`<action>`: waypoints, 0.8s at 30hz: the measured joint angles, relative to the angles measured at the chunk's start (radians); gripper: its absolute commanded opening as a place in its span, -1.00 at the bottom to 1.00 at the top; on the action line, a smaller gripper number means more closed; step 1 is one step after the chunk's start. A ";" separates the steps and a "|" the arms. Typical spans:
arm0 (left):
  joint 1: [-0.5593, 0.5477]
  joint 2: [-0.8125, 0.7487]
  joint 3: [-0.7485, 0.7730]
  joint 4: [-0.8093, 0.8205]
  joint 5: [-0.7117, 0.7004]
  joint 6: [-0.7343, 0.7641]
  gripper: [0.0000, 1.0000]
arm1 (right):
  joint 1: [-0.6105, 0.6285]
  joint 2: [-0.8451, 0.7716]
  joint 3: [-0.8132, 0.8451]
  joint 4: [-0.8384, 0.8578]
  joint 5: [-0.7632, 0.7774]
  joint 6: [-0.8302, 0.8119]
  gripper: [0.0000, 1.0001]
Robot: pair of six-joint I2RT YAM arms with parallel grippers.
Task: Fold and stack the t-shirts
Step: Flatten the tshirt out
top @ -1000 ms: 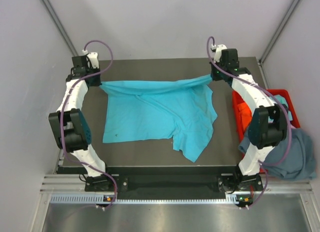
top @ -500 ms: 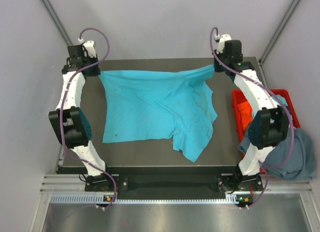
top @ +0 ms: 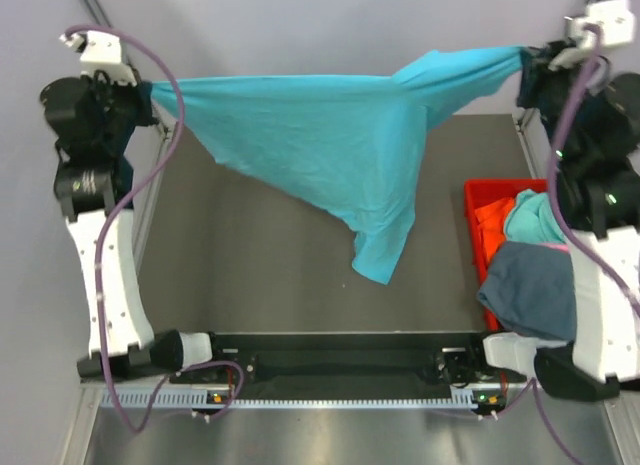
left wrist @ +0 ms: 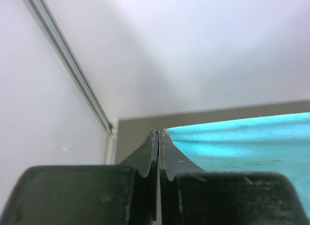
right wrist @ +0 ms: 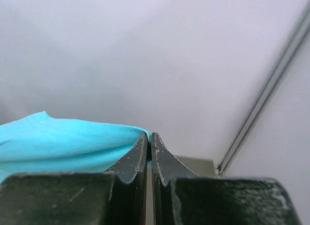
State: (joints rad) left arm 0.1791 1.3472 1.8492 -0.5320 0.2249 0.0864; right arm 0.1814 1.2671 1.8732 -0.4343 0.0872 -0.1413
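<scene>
Turquoise t-shirt (top: 320, 145) is off the table (top: 250, 285), strung in the air between the two arms, above the table's far edge. Top edge runs nearly taut from side to side. The body hangs in a skewed triangle, lowest tip over the middle of the table. Cannot tell whether that tip touches the surface.

Left gripper (top: 138, 90): jaws closed tight, pinching one end of the cloth. Its wrist view shows the fingertips (left wrist: 151, 150) pressed together, turquoise running out to the right of them. Right gripper (top: 530, 67): likewise clamped on the other end, cloth coming off to the left of the closed tips.

Step in hand, as I judge it: spread the shirt in the air before laying it flat for folding. To do it well:
- Bring both ends down level and at one pace.
- Let the hanging tip land first, then draw the cloth out so the body settles without a tuck.
- The hang is lopsided and narrows toward the right end, so the grips may not be on matching corners. A regrip once it is down looks likely.

Around: red bin (top: 490, 185) at the right edge holds an orange shirt (top: 490, 225) and a second turquoise piece (top: 530, 213). Slate blue-grey shirt (top: 530, 290) is draped over the bin's near end. Purple cable (top: 176, 125) of the left arm loops just beside the cloth, a snag risk. The bin also sits close to the right arm's way down.
</scene>
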 measured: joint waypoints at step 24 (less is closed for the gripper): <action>-0.003 -0.440 0.037 0.010 -0.106 0.147 -1.00 | -0.119 -0.318 0.254 -0.080 -0.068 -0.050 -1.00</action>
State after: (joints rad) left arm 0.1761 0.9070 1.8862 -0.5217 0.1188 0.2337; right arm 0.0620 0.9493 2.1273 -0.5140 0.0196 -0.1913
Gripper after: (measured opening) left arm 0.012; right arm 0.012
